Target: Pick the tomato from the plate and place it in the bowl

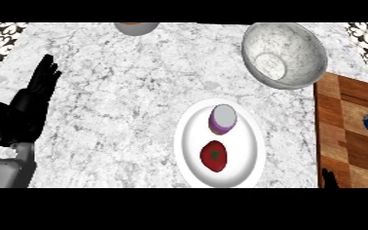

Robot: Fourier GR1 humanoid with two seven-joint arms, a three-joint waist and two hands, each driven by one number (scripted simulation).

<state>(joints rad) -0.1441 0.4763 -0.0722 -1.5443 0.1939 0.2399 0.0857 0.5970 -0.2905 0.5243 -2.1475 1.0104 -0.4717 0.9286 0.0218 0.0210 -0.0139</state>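
A red tomato (pixel 214 156) with a green stem spot lies on the near half of a white plate (pixel 244 146). A small purple container (pixel 223 119) rests on the same plate, just beyond the tomato. The marbled grey bowl (pixel 285 53) stands farther back and to the right, tilted so its inside shows. My left hand (pixel 32 97) rests at the left edge with straight fingers pointing up, far from the plate. Only dark fingertips of my right hand (pixel 330 179) show at the lower right corner, to the right of the plate.
A wooden checkered board (pixel 343 126) lies along the right edge beside the plate, with a small blue thing at its right edge. Part of a round container with an orange inside (pixel 135 27) shows at the counter's far edge.
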